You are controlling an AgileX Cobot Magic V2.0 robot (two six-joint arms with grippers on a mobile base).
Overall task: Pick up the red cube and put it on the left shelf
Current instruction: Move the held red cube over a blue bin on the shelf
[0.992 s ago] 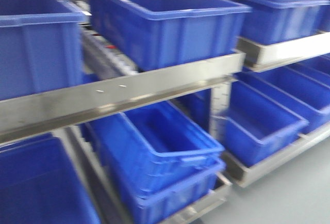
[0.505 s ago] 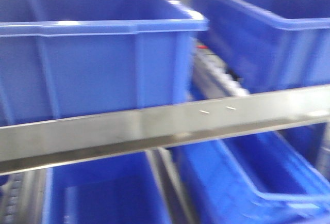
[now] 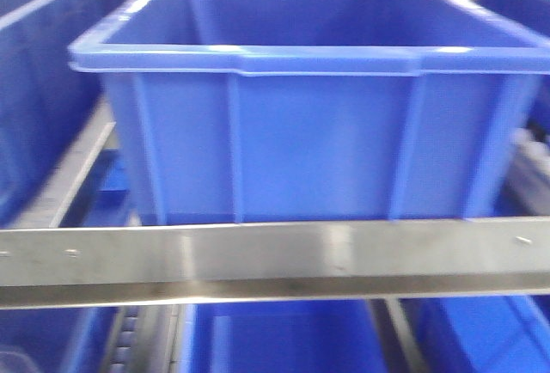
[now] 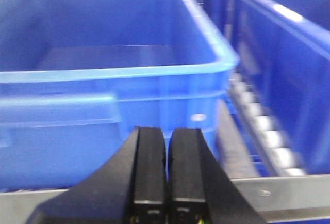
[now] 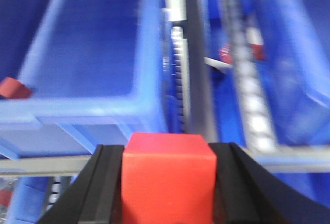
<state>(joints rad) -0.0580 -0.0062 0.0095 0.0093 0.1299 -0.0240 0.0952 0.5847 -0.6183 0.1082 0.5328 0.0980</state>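
Observation:
My right gripper (image 5: 167, 182) is shut on the red cube (image 5: 167, 177), which fills the gap between its two black fingers. It hangs in front of a blue bin (image 5: 87, 53) on a shelf. My left gripper (image 4: 166, 175) is shut and empty, in front of another blue bin (image 4: 103, 79). In the front view a large blue bin (image 3: 309, 98) stands on a metal shelf rail (image 3: 275, 261); neither gripper shows there.
A second red block (image 5: 13, 88) lies at the left edge of the bin in the right wrist view. Roller tracks (image 5: 247, 79) run between bins. More blue bins (image 3: 39, 72) stand at the sides and below the rail (image 3: 284, 339).
The front view has swung left along the shelves: the bin that stood at the left edge is now centred and closer. The rail now runs level across the frame.

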